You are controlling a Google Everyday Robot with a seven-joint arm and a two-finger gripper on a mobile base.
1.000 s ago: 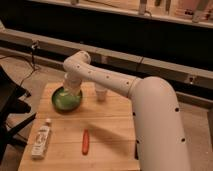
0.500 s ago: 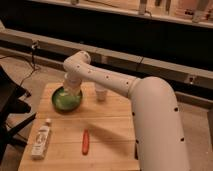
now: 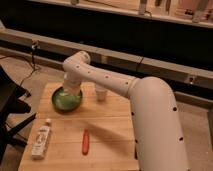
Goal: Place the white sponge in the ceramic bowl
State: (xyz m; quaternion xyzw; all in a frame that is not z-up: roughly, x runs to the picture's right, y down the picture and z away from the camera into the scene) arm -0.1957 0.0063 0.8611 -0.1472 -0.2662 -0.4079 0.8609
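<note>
The gripper hung over the ceramic bowl; its hold couldn't be told. Best release low, centred.

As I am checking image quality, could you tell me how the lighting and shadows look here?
Camera view: warm, dim light; background dark; the arm casts a soft shadow on the wooden table; faint sheen on the ceramic bowl; the end effector hangs over it.
</note>
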